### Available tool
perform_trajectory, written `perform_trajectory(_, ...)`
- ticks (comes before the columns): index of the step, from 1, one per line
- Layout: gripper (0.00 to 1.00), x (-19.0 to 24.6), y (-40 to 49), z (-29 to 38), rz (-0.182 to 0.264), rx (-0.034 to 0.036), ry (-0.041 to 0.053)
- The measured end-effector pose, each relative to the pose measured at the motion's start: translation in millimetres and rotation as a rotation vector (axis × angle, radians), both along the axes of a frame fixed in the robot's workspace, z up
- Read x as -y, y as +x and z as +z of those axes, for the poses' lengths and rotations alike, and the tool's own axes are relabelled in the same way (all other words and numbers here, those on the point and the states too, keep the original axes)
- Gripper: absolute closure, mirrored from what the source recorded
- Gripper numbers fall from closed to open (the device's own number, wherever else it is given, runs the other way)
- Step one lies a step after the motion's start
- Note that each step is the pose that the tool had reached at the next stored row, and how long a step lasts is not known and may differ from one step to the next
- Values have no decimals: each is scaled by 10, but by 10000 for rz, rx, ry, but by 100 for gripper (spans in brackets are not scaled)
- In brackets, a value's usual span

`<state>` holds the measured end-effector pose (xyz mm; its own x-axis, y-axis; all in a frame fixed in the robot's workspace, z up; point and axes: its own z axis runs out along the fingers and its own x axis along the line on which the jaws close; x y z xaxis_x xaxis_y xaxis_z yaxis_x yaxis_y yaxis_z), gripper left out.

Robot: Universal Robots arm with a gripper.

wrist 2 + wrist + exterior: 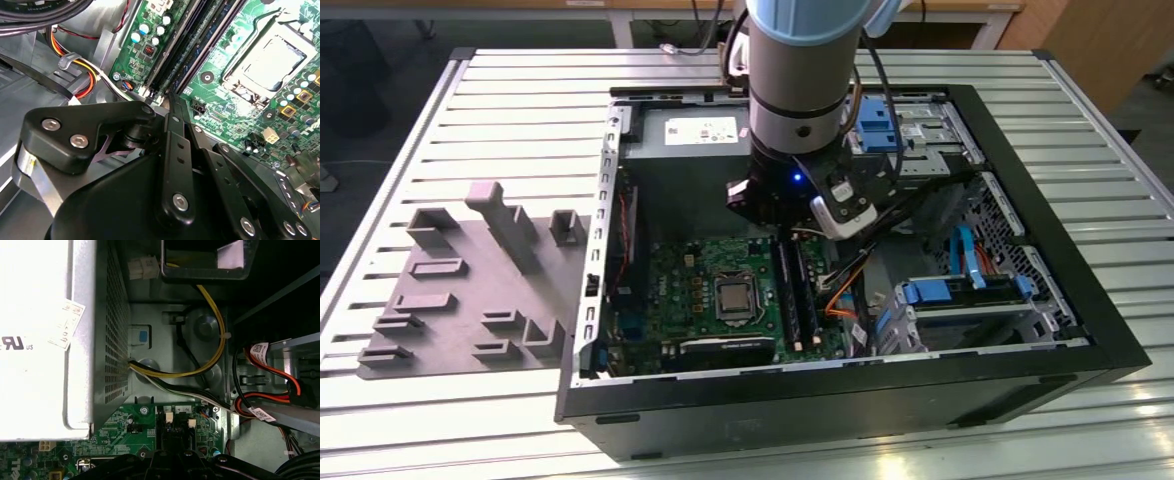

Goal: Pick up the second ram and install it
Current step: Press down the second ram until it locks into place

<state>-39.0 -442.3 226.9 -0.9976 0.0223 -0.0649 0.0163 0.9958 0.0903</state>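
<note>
Second wrist view, nearest thing first: what do you get?

Black links of the hand (170, 102), tapering to a tip over the near end of the long black slots (192, 37). It is pressed together; whether it is pinching something thin, I cannot tell. Beyond the slots lies the processor socket (265, 60) on the green motherboard (220, 102).

And the second ram?

From the exterior view, a thin dark stick (786, 290) stands on edge in the slot row just beside the socket, on the exterior view's right of it, one end under the arm (798, 110). I cannot tell whether the hand touches it.

Does the first wrist view add anything?

Yes, what lies past one end of the slots: a silver power supply (50, 335) with a perforated side, and yellow, white and black cables (200, 371) curving from it.

Further out?

Only the exterior view takes in the whole open case (1067, 290), blue drive carriers (961, 292) well beyond the slots from the socket, and, outside the case wall on the socket's other side, a grey holder block (467, 285) on the slatted tabletop (520, 90).
</note>
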Motion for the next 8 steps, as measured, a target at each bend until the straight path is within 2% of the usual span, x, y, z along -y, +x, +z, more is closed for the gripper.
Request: perform_trajectory(8, 89, 0, 0, -7, -118, 0, 1)
